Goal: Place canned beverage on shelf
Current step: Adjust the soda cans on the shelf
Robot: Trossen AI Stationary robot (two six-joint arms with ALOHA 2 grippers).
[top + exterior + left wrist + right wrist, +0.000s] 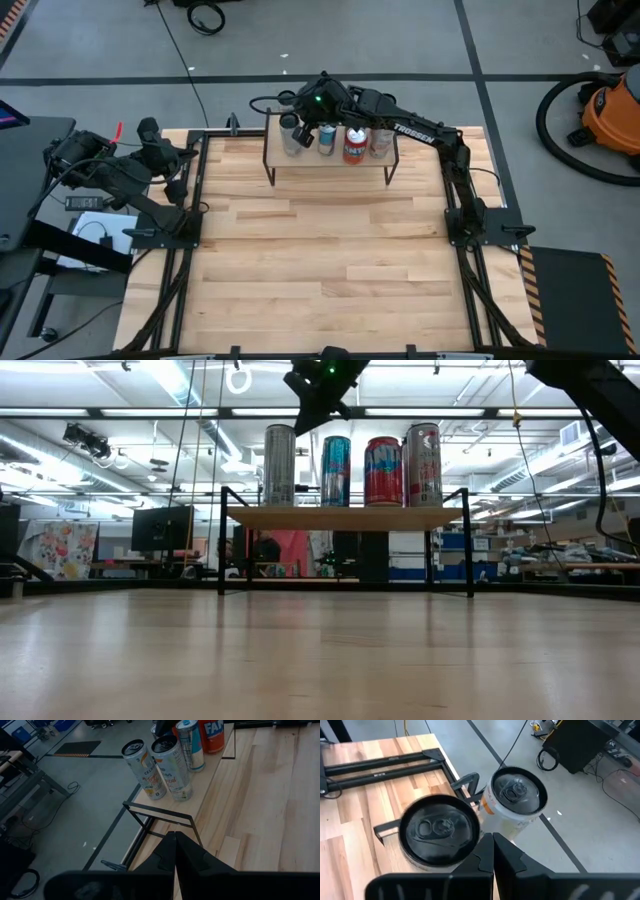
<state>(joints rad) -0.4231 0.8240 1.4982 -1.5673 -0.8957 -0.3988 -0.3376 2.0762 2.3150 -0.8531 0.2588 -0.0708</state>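
Observation:
The shelf (330, 160) (345, 517) stands on thin black legs at the table's far middle. Several cans stand upright in a row on its board: a tall silver can (280, 465) (440, 830), a blue one (336, 470), a red one (383, 470) and a silver-and-red one (423, 465). My right gripper (303, 125) (303, 425) (492, 840) is shut with nothing between its fingers. It hangs slanting down just above the row's left end, over the gap between two can tops. My left gripper (175, 837) (180, 150) waits shut at the table's left edge.
The black frame rails (190, 200) run along both sides of the table. A wide stretch of bare wooden tabletop (320, 260) lies in front of the shelf. An orange vacuum (610, 110) and cables lie on the floor beyond the table.

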